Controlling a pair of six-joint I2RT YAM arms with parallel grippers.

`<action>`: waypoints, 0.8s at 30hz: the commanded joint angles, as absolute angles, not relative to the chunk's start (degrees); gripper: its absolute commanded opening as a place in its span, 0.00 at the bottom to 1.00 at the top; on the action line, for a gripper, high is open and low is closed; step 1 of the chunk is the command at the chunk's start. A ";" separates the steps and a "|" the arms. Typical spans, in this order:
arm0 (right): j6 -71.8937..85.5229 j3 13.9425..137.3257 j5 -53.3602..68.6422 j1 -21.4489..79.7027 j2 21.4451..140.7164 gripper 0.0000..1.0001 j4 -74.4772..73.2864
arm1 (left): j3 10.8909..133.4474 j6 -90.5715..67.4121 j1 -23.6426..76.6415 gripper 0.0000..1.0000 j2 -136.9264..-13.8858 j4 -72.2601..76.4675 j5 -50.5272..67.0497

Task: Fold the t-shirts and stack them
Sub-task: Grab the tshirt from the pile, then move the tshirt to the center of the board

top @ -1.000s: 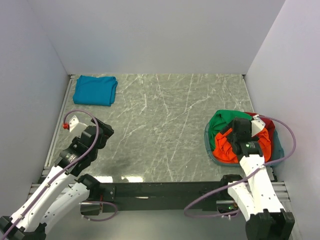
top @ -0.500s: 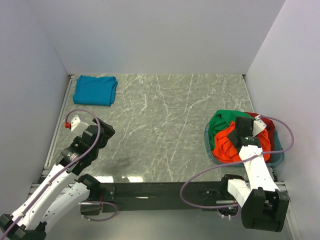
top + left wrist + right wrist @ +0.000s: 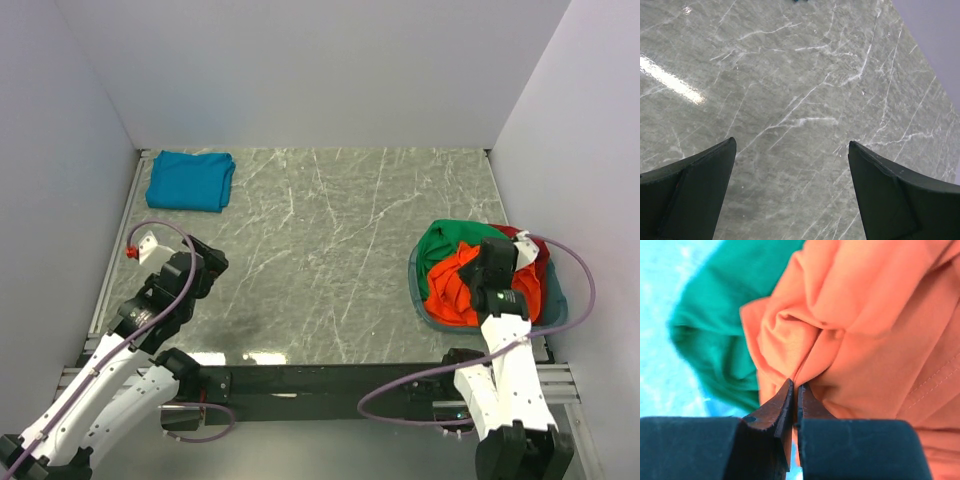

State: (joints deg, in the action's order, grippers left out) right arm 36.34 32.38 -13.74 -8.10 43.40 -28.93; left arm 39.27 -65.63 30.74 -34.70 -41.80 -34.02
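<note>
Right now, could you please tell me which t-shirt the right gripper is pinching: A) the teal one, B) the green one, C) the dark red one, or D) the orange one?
D: in the right wrist view the right gripper is shut on a fold of the orange t-shirt, the green t-shirt lying beside it.

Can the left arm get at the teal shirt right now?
Probably yes: the teal shirt lies on that side, with only bare table between it and the open left end effector.
</note>
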 commanded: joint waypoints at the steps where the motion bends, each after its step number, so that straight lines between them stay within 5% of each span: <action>1: 35.51 37.95 -11.17 -8.35 39.38 0.00 -29.26 | 39.82 -64.87 30.94 1.00 -34.10 -39.91 -33.05; 24: 32.52 72.67 11.77 -8.26 39.90 0.00 -28.92 | 39.46 -60.20 30.94 1.00 -35.24 -36.12 -27.51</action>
State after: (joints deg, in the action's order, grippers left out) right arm 32.95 68.12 5.67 -8.14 37.54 -33.39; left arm 39.20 -61.91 30.74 -35.44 -38.39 -28.95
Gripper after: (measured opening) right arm 0.070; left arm 0.995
